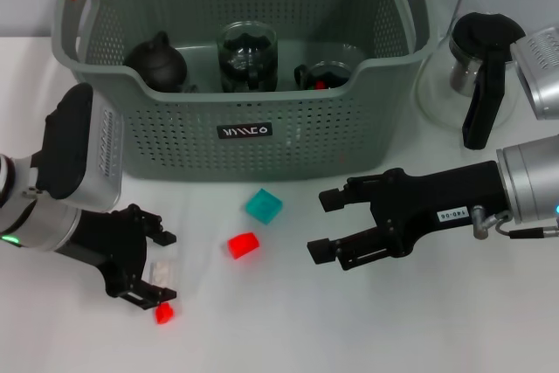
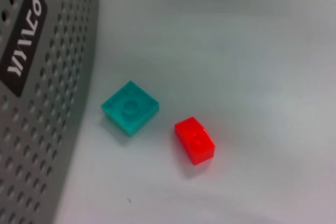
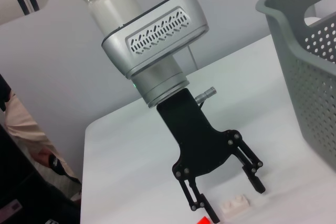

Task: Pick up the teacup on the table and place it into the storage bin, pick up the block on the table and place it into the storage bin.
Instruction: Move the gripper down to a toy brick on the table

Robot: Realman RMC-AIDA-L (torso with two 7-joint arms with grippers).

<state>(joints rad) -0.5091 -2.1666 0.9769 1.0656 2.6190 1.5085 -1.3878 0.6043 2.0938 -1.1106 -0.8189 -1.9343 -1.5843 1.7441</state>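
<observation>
both pincers spread open over loose blocks

the storage bin (image 1: 175, 120) stands at the counter's (image 1: 288, 329) far edge, holding a dark teapot (image 1: 157, 63), a glass jar (image 1: 247, 57) and a teacup (image 1: 325, 74). in front of it lie a teal block (image 1: 263, 206) and a red block (image 1: 243, 245). the left pincer (image 1: 159, 266), near the counter's front left corner, hangs open around a white block (image 1: 163, 271), a small red piece (image 1: 163, 313) just beside. the right pincer (image 1: 321, 225) hovers open right of the blocks. a glass kettle (image 1: 467, 67) stands right of the bin.

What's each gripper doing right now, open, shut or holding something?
Left gripper: open, holding nothing, fingers either side of a white block on the table.
Right gripper: open, empty, in front of the storage bin.
</observation>
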